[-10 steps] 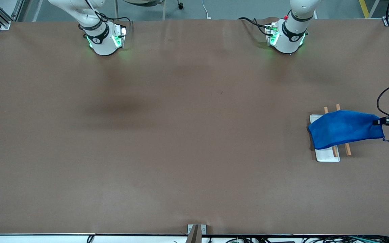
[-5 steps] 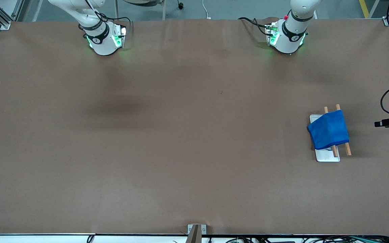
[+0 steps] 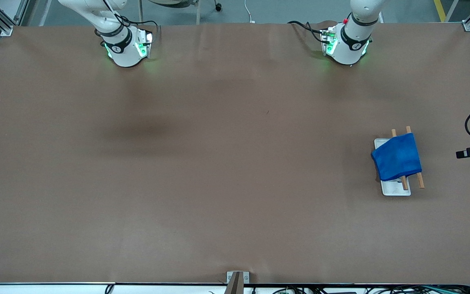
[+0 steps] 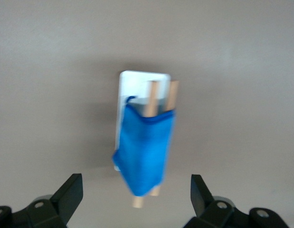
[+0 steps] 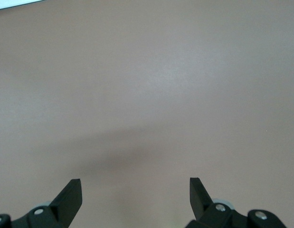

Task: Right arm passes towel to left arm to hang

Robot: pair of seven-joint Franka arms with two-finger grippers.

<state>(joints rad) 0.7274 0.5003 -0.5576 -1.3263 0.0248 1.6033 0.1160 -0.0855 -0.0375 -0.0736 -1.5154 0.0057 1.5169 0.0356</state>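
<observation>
The royal-blue towel (image 3: 397, 157) hangs draped over two wooden rods (image 3: 420, 179) of a small rack with a white base (image 3: 396, 188), toward the left arm's end of the table. In the left wrist view the towel (image 4: 146, 147) covers the rods (image 4: 154, 95) above the white base (image 4: 137, 80). My left gripper (image 4: 136, 179) is open and empty; in the front view only its black tip (image 3: 461, 154) shows, apart from the towel, at the table's edge. My right gripper (image 5: 135, 182) is open and empty over bare table; its black tip shows at the left edge of the front view.
The brown table top (image 3: 218, 163) has both arm bases on it: the right arm's (image 3: 125, 49) and the left arm's with the red knob (image 3: 345, 45). A black cable (image 3: 469, 122) loops above the left gripper. A small bracket (image 3: 237, 279) sits at the near edge.
One second ago my left gripper held the towel's end stretched out from the rack. It has let go, the towel has dropped over the rods, and the gripper has drawn away.
</observation>
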